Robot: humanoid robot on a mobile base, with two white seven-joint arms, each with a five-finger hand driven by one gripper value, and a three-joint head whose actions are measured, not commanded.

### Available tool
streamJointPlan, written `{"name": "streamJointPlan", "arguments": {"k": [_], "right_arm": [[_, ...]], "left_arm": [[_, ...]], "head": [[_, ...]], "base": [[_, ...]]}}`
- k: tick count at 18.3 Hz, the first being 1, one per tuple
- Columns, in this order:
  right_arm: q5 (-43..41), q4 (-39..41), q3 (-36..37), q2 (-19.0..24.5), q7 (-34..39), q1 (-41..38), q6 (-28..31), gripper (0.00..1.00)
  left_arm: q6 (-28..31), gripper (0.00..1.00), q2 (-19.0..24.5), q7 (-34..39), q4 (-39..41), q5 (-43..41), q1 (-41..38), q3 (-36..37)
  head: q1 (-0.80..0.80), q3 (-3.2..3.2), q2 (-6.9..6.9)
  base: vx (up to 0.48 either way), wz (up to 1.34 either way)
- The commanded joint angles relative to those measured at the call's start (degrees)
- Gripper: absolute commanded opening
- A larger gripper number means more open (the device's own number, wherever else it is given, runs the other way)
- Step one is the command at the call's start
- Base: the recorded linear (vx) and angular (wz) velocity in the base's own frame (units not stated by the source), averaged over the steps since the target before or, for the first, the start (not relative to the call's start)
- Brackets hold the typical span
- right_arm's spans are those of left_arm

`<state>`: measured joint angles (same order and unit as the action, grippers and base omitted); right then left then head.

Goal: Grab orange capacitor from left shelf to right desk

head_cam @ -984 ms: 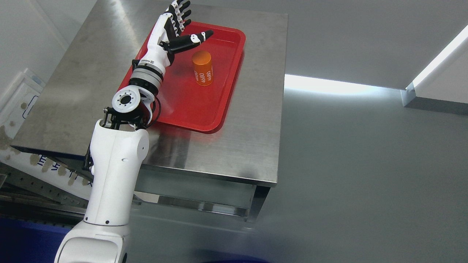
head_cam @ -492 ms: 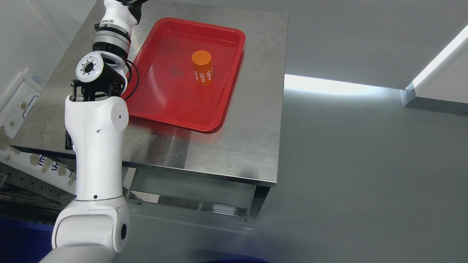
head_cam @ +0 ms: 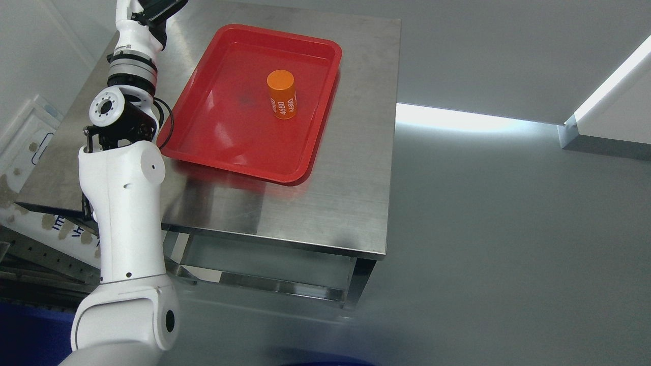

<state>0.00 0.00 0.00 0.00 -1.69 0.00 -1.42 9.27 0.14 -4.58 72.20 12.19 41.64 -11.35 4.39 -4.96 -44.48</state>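
Observation:
An orange capacitor (head_cam: 281, 94) with white print stands upright in a red tray (head_cam: 239, 168), right of the tray's middle. My left arm (head_cam: 124, 198) rises from the lower left along the tray's left side. Its wrist leads up to the left hand (head_cam: 154, 9) at the picture's top edge, left of the tray's far corner and well away from the capacitor. Most of the hand is cut off by the top edge. Nothing touches the capacitor.
The tray lies on a steel table (head_cam: 346, 193) with a lower shelf (head_cam: 264, 264) under it. Grey floor spreads to the right, up to a white ledge (head_cam: 605, 91) at the far right. White and blue clutter (head_cam: 30, 132) sits left of the table.
My left arm has swung left and away from above the tray, and its open hand has moved from beside the capacitor up past the top edge. The capacitor has not moved.

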Motion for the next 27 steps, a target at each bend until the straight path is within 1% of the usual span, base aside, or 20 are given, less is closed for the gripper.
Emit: {"name": "streamJointPlan", "arguments": {"k": [1,8,11,15,18,23,27], "right_arm": [[0.3,1.0,0.7,-1.0,0.0,-1.1,0.0,1.0],[0.3,1.0,0.7,-1.0,0.0,-1.1,0.0,1.0],[0.3,1.0,0.7,-1.0,0.0,-1.1,0.0,1.0],[0.3,1.0,0.7,-1.0,0.0,-1.1,0.0,1.0],[0.3,1.0,0.7,-1.0,0.0,-1.1,0.0,1.0],[0.3,1.0,0.7,-1.0,0.0,-1.1,0.0,1.0],[0.3,1.0,0.7,-1.0,0.0,-1.1,0.0,1.0]], "left_arm": [[0.0,1.0,0.9,0.0,-3.0,-1.7,-2.3,-3.1],[0.3,1.0,1.3,0.0,-2.5,-1.7,-3.6,-2.8],[2.1,1.0,1.4,0.0,-0.7,-1.7,-5.3,-2.5],[2.3,1.0,3.9,0.1,2.2,-1.8,-8.3,-1.7],[4.3,1.0,5.0,0.3,3.6,-1.8,-9.5,-1.9],[4.8,1.0,5.1,0.4,4.8,-1.7,-10.2,-3.5],[4.8,1.0,5.0,0.3,4.8,-1.7,-10.5,-3.4]], "head": [[0.0,0.0,0.0],[0.0,0.0,0.0],[0.0,0.0,0.0],[0.0,0.0,0.0],[0.0,0.0,0.0],[0.0,0.0,0.0],[0.0,0.0,0.0]], "base": [[0.0,0.0],[0.0,0.0],[0.0,0.0],[0.0,0.0],[0.0,0.0],[0.0,0.0],[0.0,0.0]]}}
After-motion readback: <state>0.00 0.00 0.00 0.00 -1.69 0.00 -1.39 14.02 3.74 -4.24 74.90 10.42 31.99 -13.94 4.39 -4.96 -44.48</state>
